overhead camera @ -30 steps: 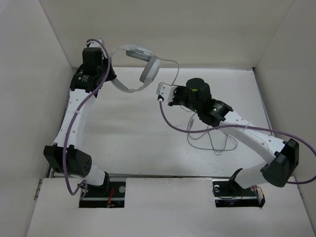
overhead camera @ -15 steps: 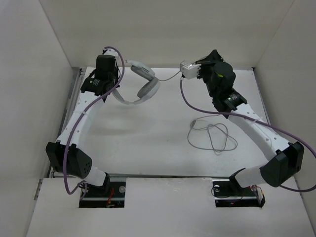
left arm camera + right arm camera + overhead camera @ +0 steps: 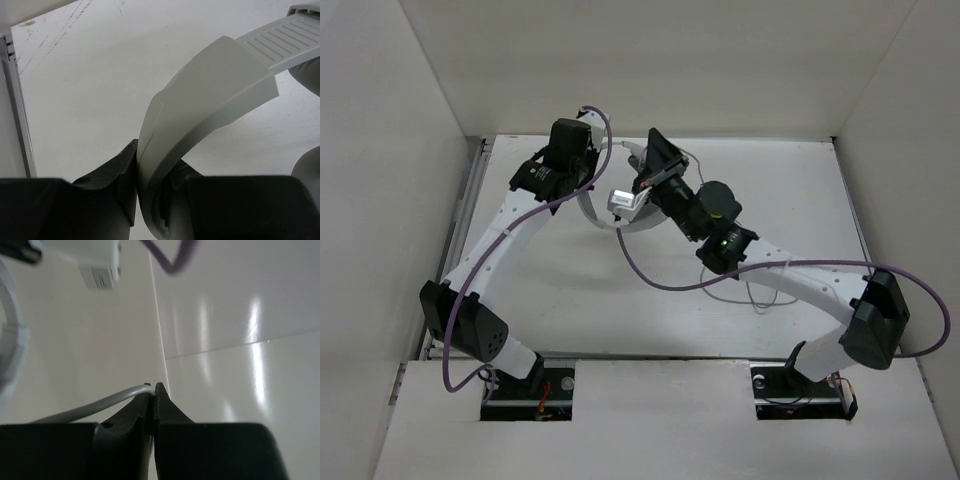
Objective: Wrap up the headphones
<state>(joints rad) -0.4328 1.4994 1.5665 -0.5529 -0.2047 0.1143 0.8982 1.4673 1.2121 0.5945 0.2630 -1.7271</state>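
Observation:
The white headphones are held above the table at the back, mostly hidden by my arms; part of the curved headband (image 3: 592, 212) shows. My left gripper (image 3: 582, 172) is shut on the headband (image 3: 200, 100), which fills the left wrist view between the fingers (image 3: 150, 190). A grey ear cushion (image 3: 307, 80) shows at that view's right edge. My right gripper (image 3: 655, 150) is right next to the headphones, pointing at the back wall. It is shut on the thin grey cable (image 3: 90, 407) at its fingertips (image 3: 152, 390). Slack cable (image 3: 752, 292) lies looped on the table.
White walls close in the table at the back and both sides. Thick purple robot cables (image 3: 660, 282) hang across the middle. A white camera box (image 3: 95, 260) and the headband's edge (image 3: 10, 350) show in the right wrist view.
My left gripper carried the headphones rightward. My right gripper swung from the back right to the left, close against the headphones, with the cable still pinched. The arms now nearly touch.

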